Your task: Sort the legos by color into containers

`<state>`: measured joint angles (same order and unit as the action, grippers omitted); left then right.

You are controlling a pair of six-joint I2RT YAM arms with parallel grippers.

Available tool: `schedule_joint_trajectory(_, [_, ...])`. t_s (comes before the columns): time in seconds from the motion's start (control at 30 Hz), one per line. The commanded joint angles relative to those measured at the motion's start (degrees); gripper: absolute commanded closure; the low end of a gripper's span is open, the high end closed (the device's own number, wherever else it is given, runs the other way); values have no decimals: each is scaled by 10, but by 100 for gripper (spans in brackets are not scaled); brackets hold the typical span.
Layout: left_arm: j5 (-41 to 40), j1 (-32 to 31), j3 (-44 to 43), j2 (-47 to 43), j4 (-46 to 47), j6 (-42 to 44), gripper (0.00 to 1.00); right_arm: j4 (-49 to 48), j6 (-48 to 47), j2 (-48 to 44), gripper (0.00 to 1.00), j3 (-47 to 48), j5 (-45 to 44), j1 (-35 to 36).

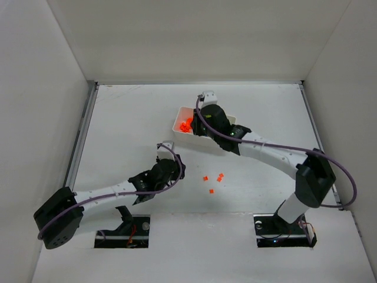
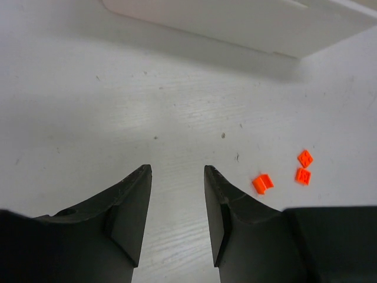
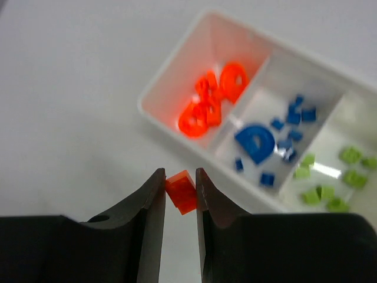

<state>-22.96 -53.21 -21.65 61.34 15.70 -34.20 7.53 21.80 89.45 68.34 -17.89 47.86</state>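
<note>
Orange brick [image 3: 181, 190] is pinched at the fingertips of the right tool [image 3: 179, 177], sitting slightly skewed, clear of the counter [image 1: 129, 118]. This tool hangs just short of the white tray [image 3: 168, 65], on the near side of its outer wall and roughly level with the divider between the first two sections.

Tray contents, as far as the blur allows:
- end section: orange pieces [image 3: 209, 106], including two rings
- middle section: blue pieces [image 3: 256, 141]
- far section: green pieces [image 3: 318, 191]
- no mixed colours seen

The left tool [image 2: 177, 171] has its fingers spread with nothing between them, low over bare counter. Four loose orange pieces [image 2: 263, 183] lie to its right, close to one another and well apart from the tray. The top view shows no loose blue or green.

Step in hand (judgement): delivering the held brick to the orange section. The sort looks nearly finished, with this brick and the four on the counter outstanding.

Next move calls for:
- carrying the brick forward and toward the orange end, until it is fully inside that section's walls and away from the blue divider
- then spreading the fingers, from low down, so the brick does not bounce out or into the next section
</note>
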Motion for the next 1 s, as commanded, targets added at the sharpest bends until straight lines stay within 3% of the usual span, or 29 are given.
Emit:
schedule_joint_trajectory(0.0, [-23, -27, 15, -11, 42, -20, 61, -55, -12, 77, 79, 84, 22, -29])
schedule_joint_trajectory(0.2, [-30, -83, 14, 35, 73, -42, 57, -45, 6, 186, 77, 184, 22, -47])
schedule_joint_trajectory(0.37, [-44, -137, -17, 96, 90, -52, 55, -49, 26, 221, 56, 219, 25, -54])
schedule_joint_trajectory(0.5, [-59, -174, -52, 141, 85, -68, 55, -66, 22, 184, 50, 193, 21, -51])
schedule_joint_trajectory(0.97, [-153, -223, -184, 307, -24, -169, 61, -142, 41, -105, 51, -157, -28, -44])
